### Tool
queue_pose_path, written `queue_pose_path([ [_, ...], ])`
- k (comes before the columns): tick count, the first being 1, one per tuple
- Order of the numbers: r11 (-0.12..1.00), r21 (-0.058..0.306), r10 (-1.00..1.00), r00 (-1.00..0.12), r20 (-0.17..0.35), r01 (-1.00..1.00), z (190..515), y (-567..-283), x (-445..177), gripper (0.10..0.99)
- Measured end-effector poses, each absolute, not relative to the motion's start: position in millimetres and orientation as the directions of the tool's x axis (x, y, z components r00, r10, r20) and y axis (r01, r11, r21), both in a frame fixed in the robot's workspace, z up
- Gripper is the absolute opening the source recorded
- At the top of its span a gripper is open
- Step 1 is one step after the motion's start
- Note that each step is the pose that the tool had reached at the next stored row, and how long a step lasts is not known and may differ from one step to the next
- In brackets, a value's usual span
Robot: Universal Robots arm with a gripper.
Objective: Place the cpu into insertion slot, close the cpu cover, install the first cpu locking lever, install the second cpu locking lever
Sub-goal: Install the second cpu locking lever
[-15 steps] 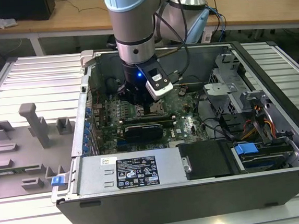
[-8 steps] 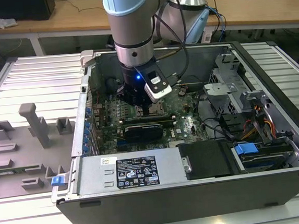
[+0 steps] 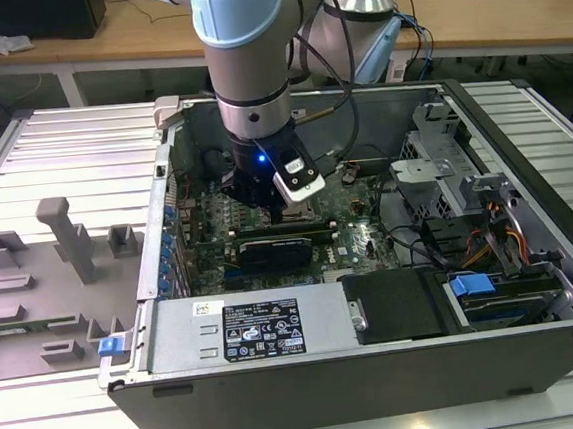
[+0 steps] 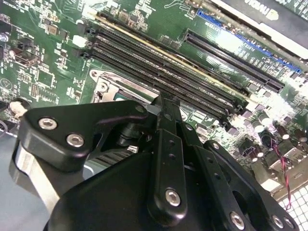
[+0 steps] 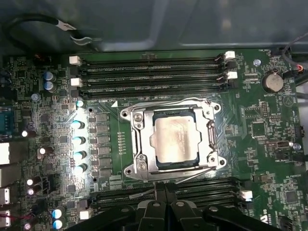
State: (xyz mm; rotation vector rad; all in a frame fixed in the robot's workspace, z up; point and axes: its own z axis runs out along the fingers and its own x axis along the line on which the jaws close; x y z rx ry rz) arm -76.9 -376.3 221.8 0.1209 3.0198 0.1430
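In the first wrist view the cpu point(image 5: 175, 139), a square chip with a dull silvery top, lies flat in its seat on the green board. The silver cpu cover point(image 5: 139, 147) is down around it, so the insertion slot beneath is hidden. One thin wire lever point(image 5: 163, 103) runs along the cover's edge by the memory slots. A second point(image 5: 185, 169) slants out away from the opposite edge. My gripper point(image 5: 166, 192) hovers just beside that second lever with its black fingers together and nothing visible between them. It also shows over a corner of the cover point(image 4: 103, 86) as gripper point(image 4: 163, 102), and inside the case as gripper point(image 3: 269, 208).
Long black memory slots point(image 5: 154, 74) flank the socket on both sides. A row of capacitors point(image 5: 77, 139) and a coin battery point(image 5: 273, 82) stand nearby. In the case, a graphics card point(image 3: 274, 248), power supply point(image 3: 261, 327) and drive cage point(image 3: 443, 171) crowd round. A grey fixture tray point(image 3: 59, 254) sits outside.
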Motion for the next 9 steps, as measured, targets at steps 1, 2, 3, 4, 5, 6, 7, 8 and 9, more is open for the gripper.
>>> queue_pose_path([
  [1,0.992,0.107,0.086,-0.99,-0.111,0.074,221.4,-377.4,-78.3,0.106],
  [2,0.991,0.115,0.087,-0.99,-0.11,0.074,221.2,-378.5,-79.4,0.106],
  [3,0.989,0.127,0.088,-0.99,-0.109,0.074,220.7,-380.1,-81.3,0.106],
  [4,0.987,0.141,0.09,-0.99,-0.108,0.074,220.2,-382.0,-83.3,0.106],
  [5,0.986,0.151,0.091,-0.99,-0.107,0.074,219.8,-383.9,-85.0,0.106],
  [6,0.985,0.158,0.091,-0.99,-0.106,0.074,219.4,-385.5,-86.3,0.106],
  [7,0.983,0.167,0.092,-0.99,-0.106,0.074,218.9,-387.3,-87.9,0.106],
  [8,0.982,0.174,0.093,-0.99,-0.105,0.074,218.6,-388.6,-89.0,0.106],
  [9,0.98,0.187,0.094,-0.99,-0.104,0.074,217.6,-390.4,-91.0,0.106],
])
